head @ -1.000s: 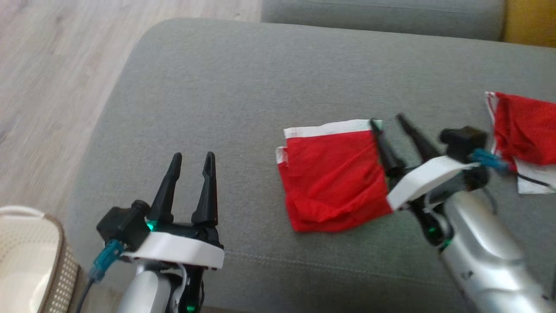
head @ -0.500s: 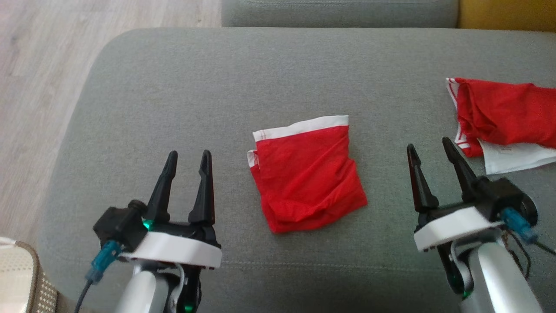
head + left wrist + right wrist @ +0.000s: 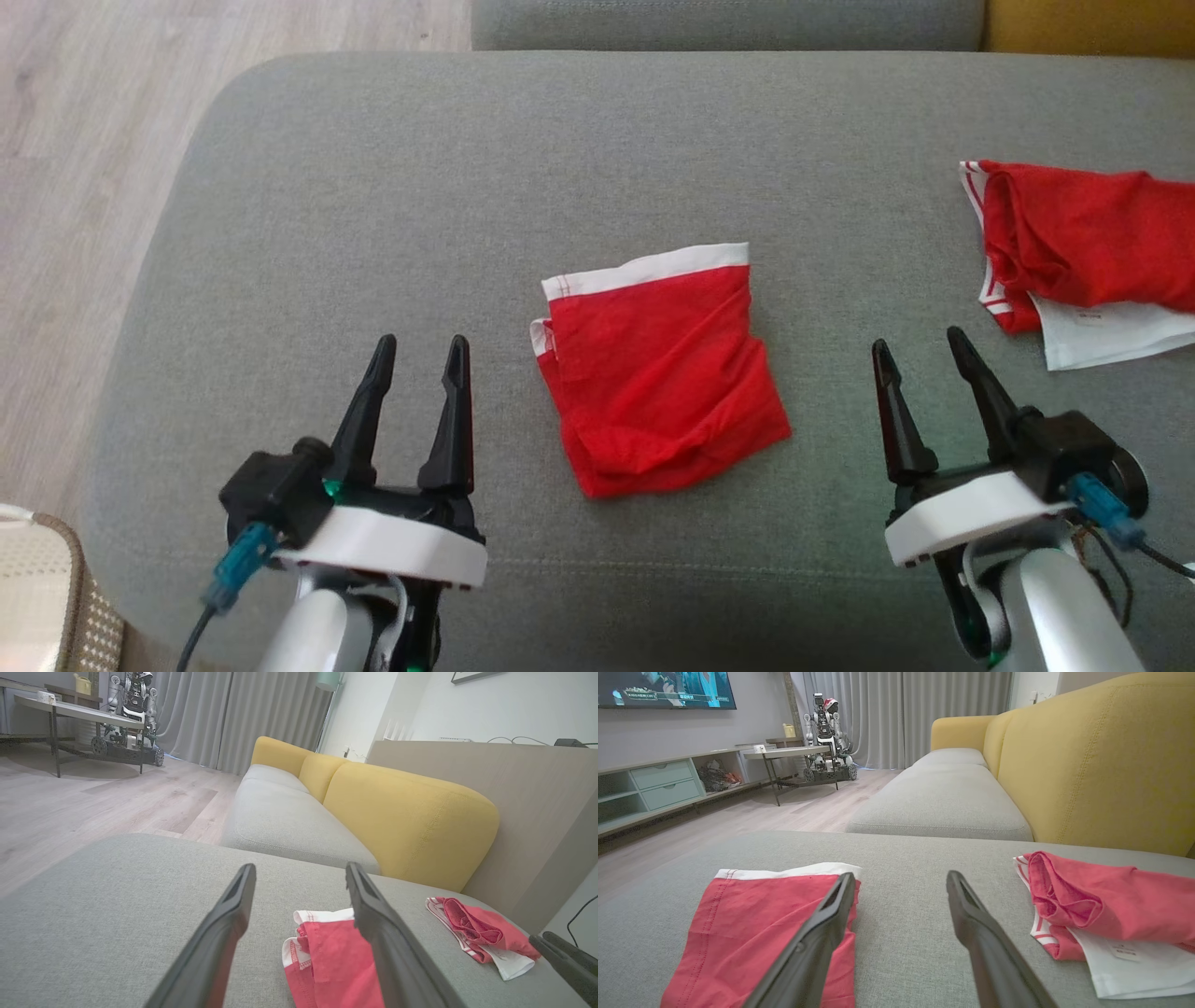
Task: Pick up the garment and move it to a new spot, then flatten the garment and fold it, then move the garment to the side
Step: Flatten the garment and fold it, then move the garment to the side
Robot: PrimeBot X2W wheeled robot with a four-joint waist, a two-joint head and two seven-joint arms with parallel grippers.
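Garment (image 3: 658, 369) lies folded flat on the grey sofa (image 3: 373, 187) between left tool (image 3: 422, 342) and right tool (image 3: 918, 339). Both tools stand wide open, holding nothing.

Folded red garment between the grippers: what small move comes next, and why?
Probably ease the open right gripper to the folded garment, to grasp its right edge: it lies folded, untouched, the left gripper open too, so only moving it aside seems left.

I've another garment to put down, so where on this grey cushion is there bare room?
Widest bare stretch: the grey cushion left of and beyond the folded red garment. A narrower strip lies between it and the crumpled red-and-white garment. Crowded at far right.
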